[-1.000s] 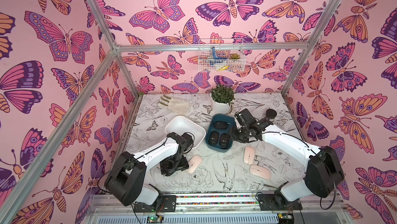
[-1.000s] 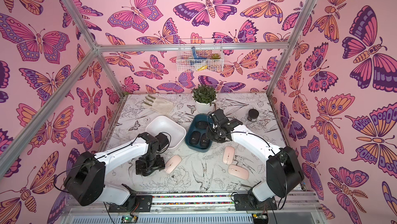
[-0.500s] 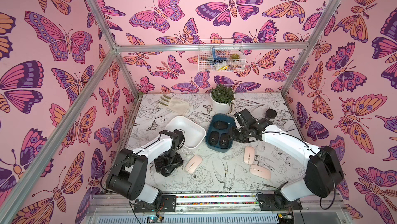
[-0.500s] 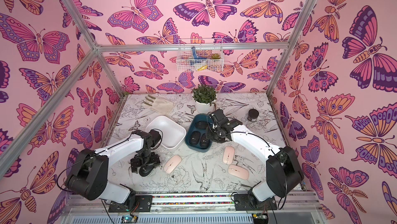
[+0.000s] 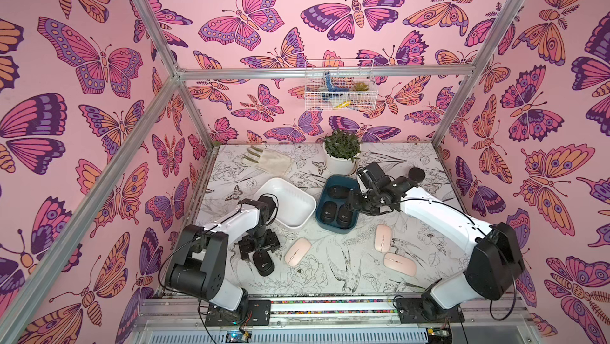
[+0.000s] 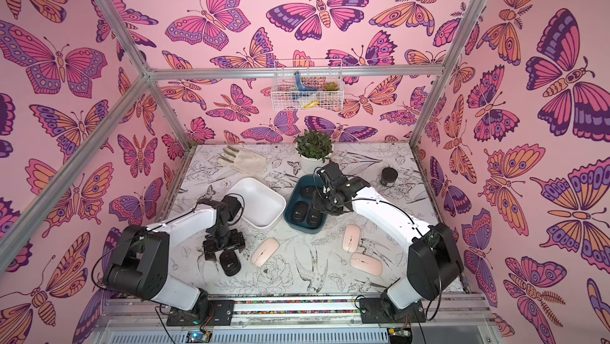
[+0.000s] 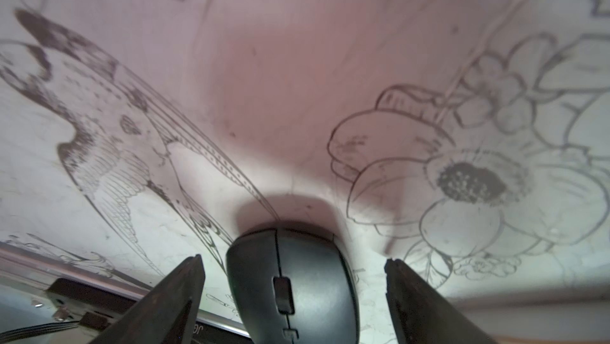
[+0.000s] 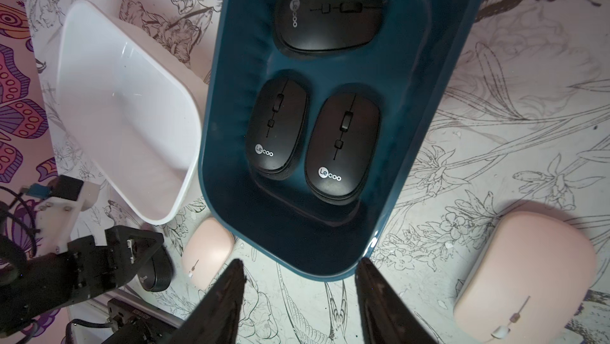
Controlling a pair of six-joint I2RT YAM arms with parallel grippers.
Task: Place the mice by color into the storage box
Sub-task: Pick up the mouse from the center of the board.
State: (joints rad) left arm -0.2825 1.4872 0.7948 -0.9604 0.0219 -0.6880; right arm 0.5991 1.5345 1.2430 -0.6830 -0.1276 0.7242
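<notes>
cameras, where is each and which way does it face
Top views: high over the arm bases, looking down at the printed table; left arm, right arm show.
Left wrist: behind the left fingers, facing the loose black oval mouse between them.
Right wrist: behind the right fingers, facing the dark blue plastic box with three black mice.
Shared: right wrist shows that mouse too.

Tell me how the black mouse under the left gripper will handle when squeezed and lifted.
The black mouse looks like a rigid plastic shell, so it should stay stiff. Its smooth, rounded sides may slip from the left gripper, whose open jaws straddle it. Lying flat on the table, it would probably slide, not roll, if nudged.
</notes>
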